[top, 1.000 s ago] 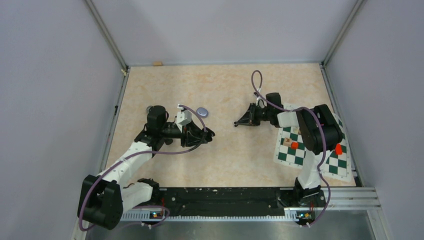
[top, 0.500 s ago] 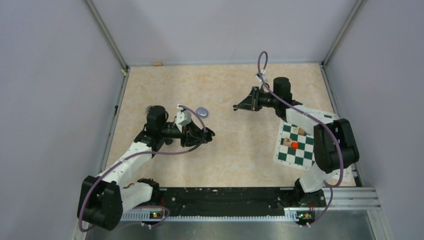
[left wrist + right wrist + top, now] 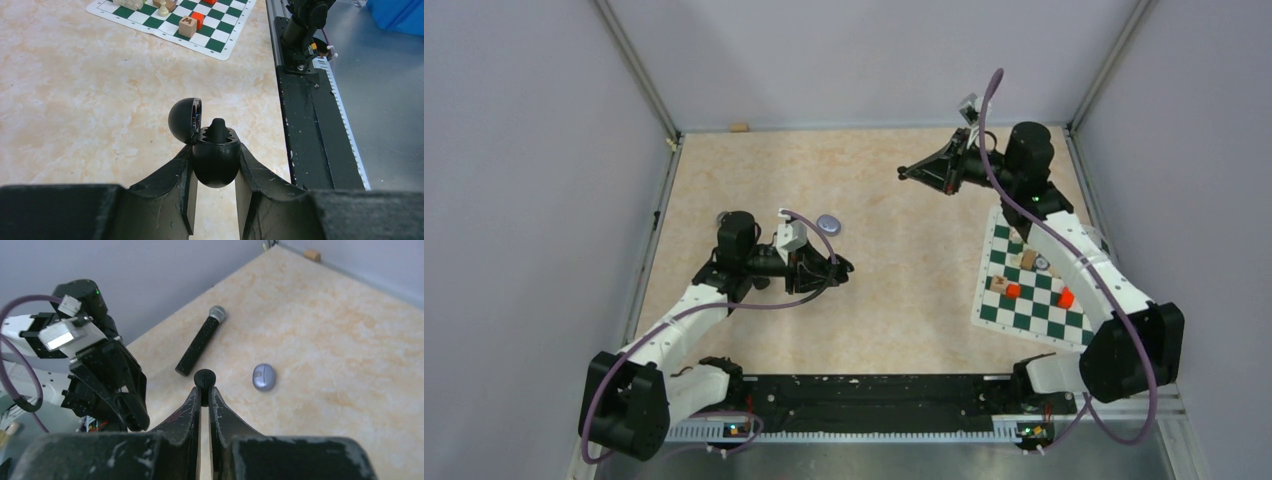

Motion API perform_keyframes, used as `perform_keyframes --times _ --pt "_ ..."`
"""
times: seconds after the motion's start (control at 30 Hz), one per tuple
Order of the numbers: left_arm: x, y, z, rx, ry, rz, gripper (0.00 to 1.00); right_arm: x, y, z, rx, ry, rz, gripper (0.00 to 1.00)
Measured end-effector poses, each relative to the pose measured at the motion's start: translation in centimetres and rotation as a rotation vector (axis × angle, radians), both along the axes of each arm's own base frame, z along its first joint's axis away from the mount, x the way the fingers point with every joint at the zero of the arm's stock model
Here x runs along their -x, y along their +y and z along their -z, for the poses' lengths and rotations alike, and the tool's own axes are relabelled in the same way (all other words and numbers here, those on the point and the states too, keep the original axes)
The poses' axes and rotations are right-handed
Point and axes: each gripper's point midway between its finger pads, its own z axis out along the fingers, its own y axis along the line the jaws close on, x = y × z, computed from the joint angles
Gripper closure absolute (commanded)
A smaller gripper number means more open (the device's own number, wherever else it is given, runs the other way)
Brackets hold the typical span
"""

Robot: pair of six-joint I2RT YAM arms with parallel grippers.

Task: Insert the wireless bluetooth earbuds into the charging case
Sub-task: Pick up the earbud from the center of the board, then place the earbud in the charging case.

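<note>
**Carry the second bud to the open case**

My left gripper (image 3: 215, 151) is clamped on the black charging case (image 3: 215, 172). Its lid (image 3: 181, 120) is open, and one bud (image 3: 218, 129) looks seated. Well beyond, my raised right gripper (image 3: 204, 391) is nearly closed, pinching a black earbud (image 3: 204, 377). I should line it up square over the free well and release only once it is seated.

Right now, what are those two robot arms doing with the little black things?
The left end effector grips a black charging case with its lid flipped open, and a first black earbud seems to sit inside. The right end effector pinches a second black earbud in the air over the far side of the table, apart from that case. A pale purple computer mouse and a microphone lie untouched.
</note>
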Motion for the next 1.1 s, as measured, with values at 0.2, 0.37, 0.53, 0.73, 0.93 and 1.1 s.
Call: perform_keyframes --times 0.2,0.37,0.53,0.73,0.93,1.1 --pt "0.0 0.0 0.0 0.000 0.000 0.000 1.00 0.7 -0.1 -4.5 -0.045 -0.132 -0.007 1.00" --pt "0.0 0.0 0.0 0.000 -0.001 0.000 1.00 1.7 -0.3 -5.8 -0.070 -0.192 -0.010 1.00" --pt "0.1 0.0 -0.3 0.004 -0.015 0.000 1.00 4.0 -0.9 -4.6 -0.059 -0.232 -0.024 1.00" --pt "0.1 0.0 -0.3 0.005 -0.015 0.000 1.00 5.7 -1.5 -4.2 -0.038 -0.321 -0.029 1.00" --pt "0.1 0.1 -0.5 0.006 -0.024 -0.003 1.00 6.2 -1.4 -4.6 -0.044 -0.375 -0.053 1.00" --pt "0.2 0.1 -1.1 0.012 -0.049 -0.009 1.00 6.7 -1.2 -3.9 -0.041 -0.375 -0.084 1.00"
